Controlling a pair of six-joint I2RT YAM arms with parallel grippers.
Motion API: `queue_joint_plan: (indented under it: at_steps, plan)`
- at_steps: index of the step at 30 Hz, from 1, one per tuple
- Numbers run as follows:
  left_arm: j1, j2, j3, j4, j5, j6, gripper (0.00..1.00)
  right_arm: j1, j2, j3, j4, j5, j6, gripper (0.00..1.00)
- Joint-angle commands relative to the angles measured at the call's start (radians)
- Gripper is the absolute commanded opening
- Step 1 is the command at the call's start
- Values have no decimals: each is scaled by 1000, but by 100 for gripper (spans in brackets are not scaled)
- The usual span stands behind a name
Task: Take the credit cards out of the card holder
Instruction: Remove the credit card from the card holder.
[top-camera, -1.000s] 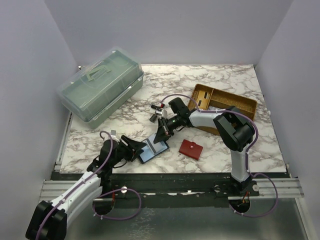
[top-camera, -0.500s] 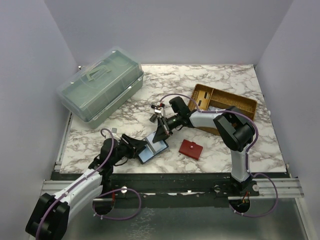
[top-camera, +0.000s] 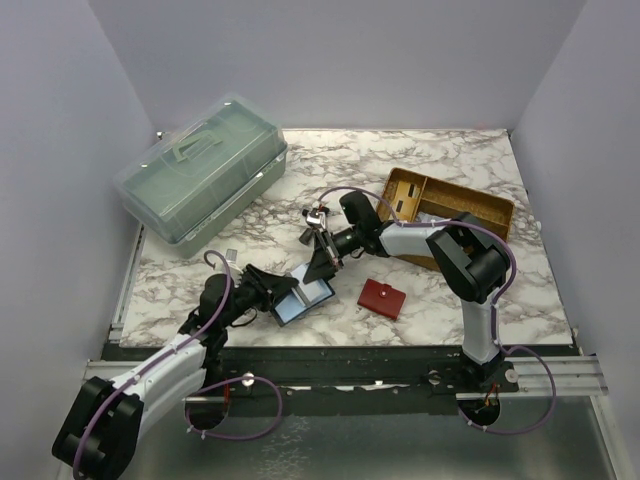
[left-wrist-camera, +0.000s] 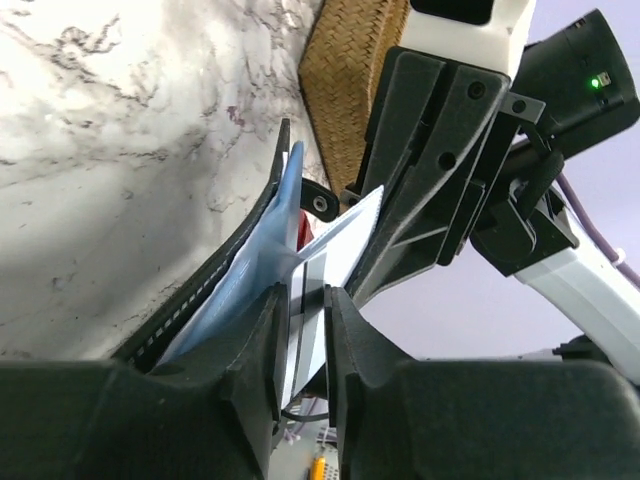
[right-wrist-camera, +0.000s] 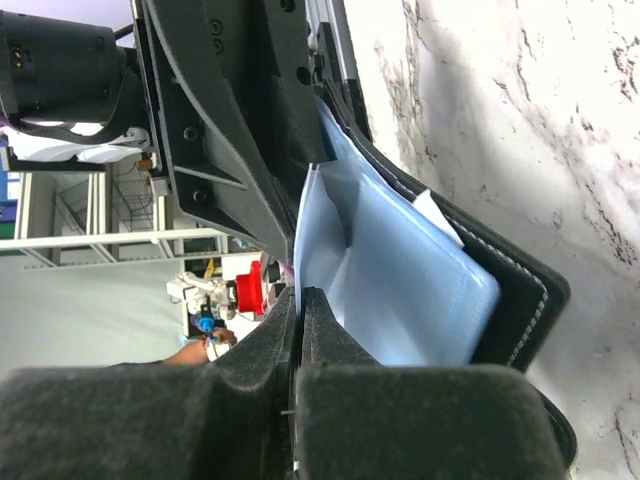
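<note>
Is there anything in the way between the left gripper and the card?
No, nothing visible is. The left gripper has a finger on either side of the card that sticks out of the holder. The right gripper is shut at the holder's edge, beside the card, not between.

Soft, even brightness, faint shadows; dark blurred fingers (left-wrist-camera: 250, 370) at the left pincer (left-wrist-camera: 305, 300), sharper marble table (left-wrist-camera: 100, 150) beyond it.

No legible text — anywhere.
</note>
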Motion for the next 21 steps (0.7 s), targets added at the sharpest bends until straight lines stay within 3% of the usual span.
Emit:
queue_joint_plan:
  at_steps: [1, 5, 21]
  plan:
    - [5, 14, 20, 111, 46, -6, 20, -1, -23, -8, 72, -78, 56, 0]
    - [5, -3, 18, 124, 50, -12, 0, -5, -28, -11, 57, -67, 52, 0]
    - [23, -237, -36, -46, 36, 15, 0, -96, -74, -85, 103, -87, 76, 0]
